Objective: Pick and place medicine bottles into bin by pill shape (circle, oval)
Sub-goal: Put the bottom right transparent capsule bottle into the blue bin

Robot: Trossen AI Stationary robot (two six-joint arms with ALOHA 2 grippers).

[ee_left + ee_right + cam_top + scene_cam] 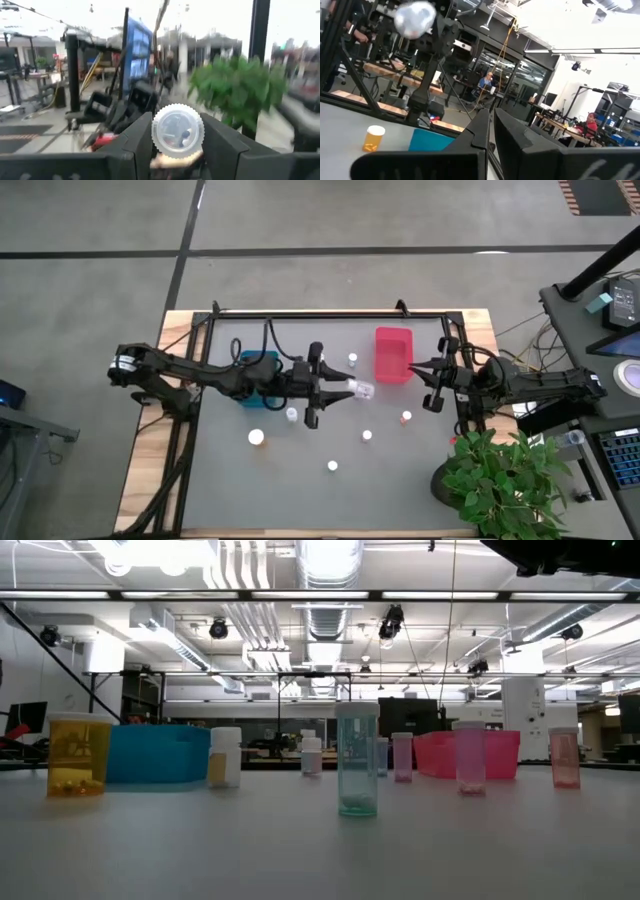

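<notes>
In the left wrist view, the green potted plant at centre right is blurred. The small clear white-capped medicine bottle at lower centre shows only its round end; its pills cannot be told.

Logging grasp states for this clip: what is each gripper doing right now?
Left gripper: closed on a medicine bottle, held lying sideways above the table.
Right gripper: closed, empty, beside the pink bin.

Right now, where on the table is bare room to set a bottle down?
Bare: the mat's near strip below the white-capped bottles, and the far-left corner. Crowded: mid-table around the left gripper, its held bottle and the pink bin.
</notes>
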